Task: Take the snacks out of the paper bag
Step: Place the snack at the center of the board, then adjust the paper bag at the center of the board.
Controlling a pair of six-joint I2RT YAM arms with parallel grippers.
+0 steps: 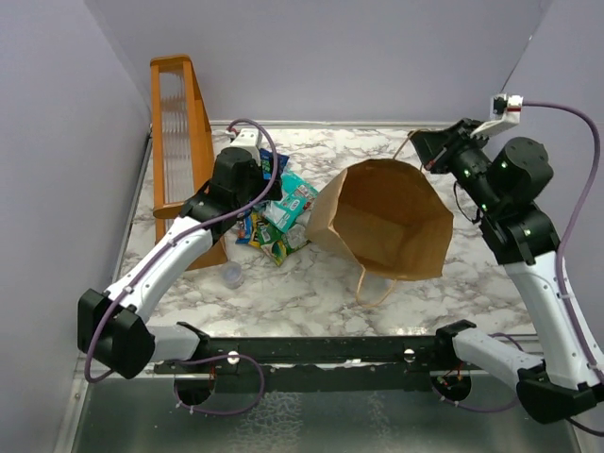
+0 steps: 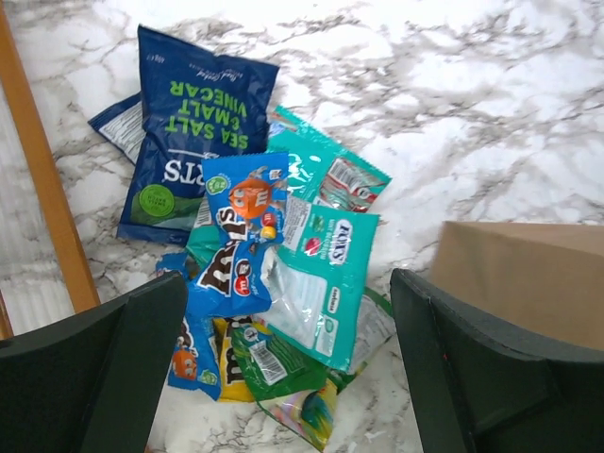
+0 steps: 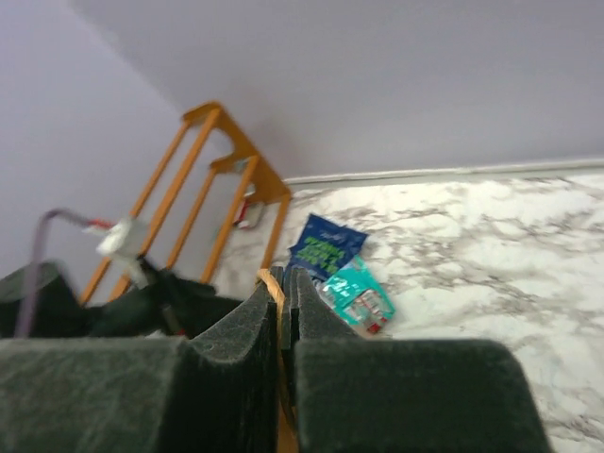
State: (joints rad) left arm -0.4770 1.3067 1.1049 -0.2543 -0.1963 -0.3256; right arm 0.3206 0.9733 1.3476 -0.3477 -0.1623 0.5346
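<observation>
The paper bag (image 1: 387, 222) stands upright on the marble table, its mouth open and its inside showing no packets. The snacks (image 1: 283, 212) lie in a loose pile just left of it. In the left wrist view they are a dark blue crisp bag (image 2: 193, 123), a blue M&M's packet (image 2: 241, 236), a teal pouch (image 2: 326, 283) and a green packet (image 2: 274, 363). My left gripper (image 2: 288, 283) hovers open and empty above the pile. My right gripper (image 1: 425, 151) is shut on the bag's cord handle (image 3: 274, 283) at the far rim.
An orange wooden rack (image 1: 179, 132) stands at the back left beside the pile. A small clear plastic cup (image 1: 231, 275) sits in front of the snacks. The bag's other cord handle (image 1: 373, 283) trails toward the near edge. Walls close in left, back and right.
</observation>
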